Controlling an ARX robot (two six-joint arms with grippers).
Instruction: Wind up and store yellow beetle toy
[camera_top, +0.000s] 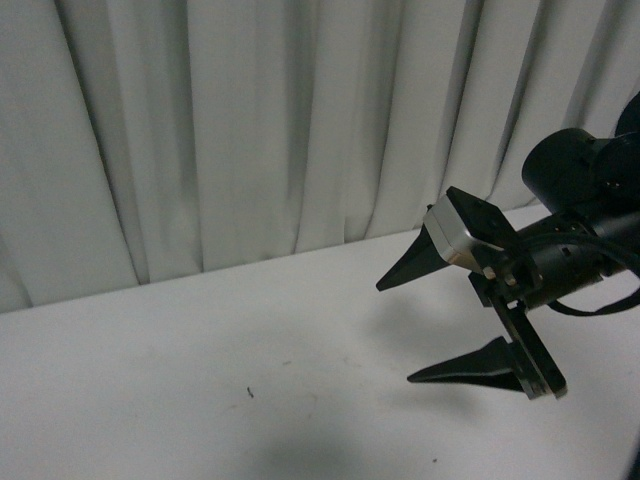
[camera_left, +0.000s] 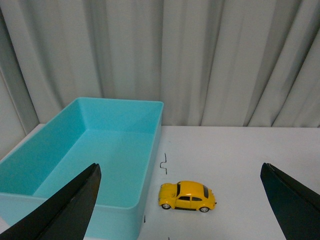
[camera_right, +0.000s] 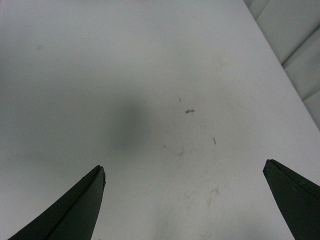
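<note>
Our left gripper (camera_left: 178, 169) is apart, the yellow beetle toy (camera_left: 187, 196) just ahead beside a turquoise box (camera_left: 120, 117); our right gripper (camera_top: 395, 334) also apart.

Soft, rather dim light fills the front view, greying the worktop (camera_top: 150, 380) and leaving a broad faint shadow near its front edge, with a smaller one under the right tool (camera_top: 394, 334). The curtain (camera_top: 250, 130) folds are gently shaded. The left wrist view is brighter and crisp on the yellow beetle toy (camera_left: 187, 196), and the fingers (camera_left: 75, 205) of the left tool (camera_left: 180, 166) are sharp too. The right wrist view looks hazy, perhaps slightly out of focus, with a dark diffuse blot of shadow mid-worktop
</note>
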